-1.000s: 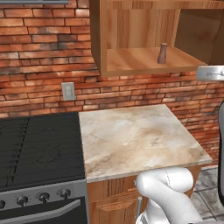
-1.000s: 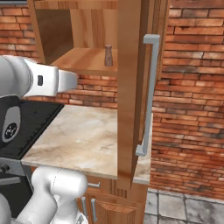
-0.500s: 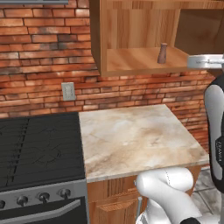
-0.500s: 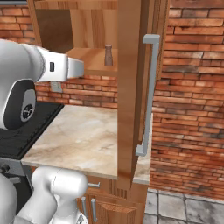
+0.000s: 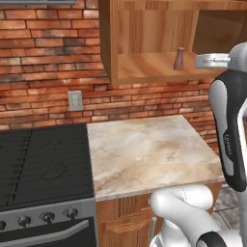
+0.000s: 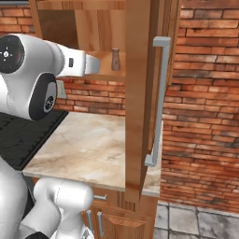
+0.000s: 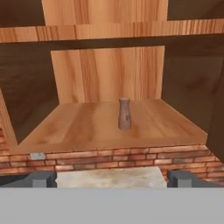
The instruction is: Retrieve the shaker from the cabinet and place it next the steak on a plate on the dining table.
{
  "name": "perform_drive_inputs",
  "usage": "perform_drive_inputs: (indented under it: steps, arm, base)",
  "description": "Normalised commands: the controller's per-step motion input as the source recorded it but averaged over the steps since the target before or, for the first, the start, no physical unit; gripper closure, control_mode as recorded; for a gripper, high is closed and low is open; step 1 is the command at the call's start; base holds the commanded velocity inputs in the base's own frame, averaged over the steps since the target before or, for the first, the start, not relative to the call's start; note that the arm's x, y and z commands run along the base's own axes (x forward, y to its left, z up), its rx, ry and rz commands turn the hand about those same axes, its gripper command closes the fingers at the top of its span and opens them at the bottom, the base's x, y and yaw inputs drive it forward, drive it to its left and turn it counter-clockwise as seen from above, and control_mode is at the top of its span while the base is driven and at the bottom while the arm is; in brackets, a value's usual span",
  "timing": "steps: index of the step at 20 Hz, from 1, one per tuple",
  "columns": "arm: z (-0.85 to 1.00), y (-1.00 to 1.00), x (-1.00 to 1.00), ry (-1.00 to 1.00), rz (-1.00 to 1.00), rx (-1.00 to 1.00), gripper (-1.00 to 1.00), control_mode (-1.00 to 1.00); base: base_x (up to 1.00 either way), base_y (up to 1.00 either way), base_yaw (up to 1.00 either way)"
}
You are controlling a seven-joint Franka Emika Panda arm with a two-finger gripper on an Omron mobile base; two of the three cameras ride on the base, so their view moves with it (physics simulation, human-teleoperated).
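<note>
Your gripper (image 7: 112, 178) is wide open and empty; the shaker (image 7: 124, 113) stands upright at twelve o'clock, well ahead on the cabinet (image 7: 87, 127) shelf.

Black stove (image 5: 43, 164) adjoins marbled counter (image 5: 149, 149), brick wall (image 5: 48, 58) behind.

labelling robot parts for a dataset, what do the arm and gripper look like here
The arm is glossy white with rounded shells and dark grey to black joint sections; one dark round cap carries a small white mark. A black band with faint lettering runs down the link in the left base view. The gripper shows two small dark grey, blocky finger tips. No cables visible.
</note>
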Motion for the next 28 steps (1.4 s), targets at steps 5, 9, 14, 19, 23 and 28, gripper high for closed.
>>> perform_drive_inputs:
  steps: [5, 9, 14, 19, 23, 28]
  arm:
    - [-0.17, -0.17, 0.49, 0.0, 0.01, 0.0, -1.0, -1.0]
    - [-0.15, -0.13, 0.44, 0.0, 0.0, 0.0, -1.0, -1.0]
    - [-0.08, -0.05, 0.46, 0.0, 0.0, 0.0, -1.0, -1.0]
    - [0.0, -0.07, 0.44, 0.0, 0.0, 0.0, -1.0, -1.0]
    - [0.0, -0.05, 0.46, 0.0, 0.0, 0.0, -1.0, -1.0]
    - [0.0, -0.05, 0.33, 0.0, 0.0, 0.0, -1.0, -1.0]
  base:
    - [0.0, 0.0, 0.0]
    - [0.0, 0.0, 0.0]
    - [0.0, 0.0, 0.0]
    - [0.0, 0.0, 0.0]
    - [0.0, 0.0, 0.0]
    - [0.0, 0.0, 0.0]
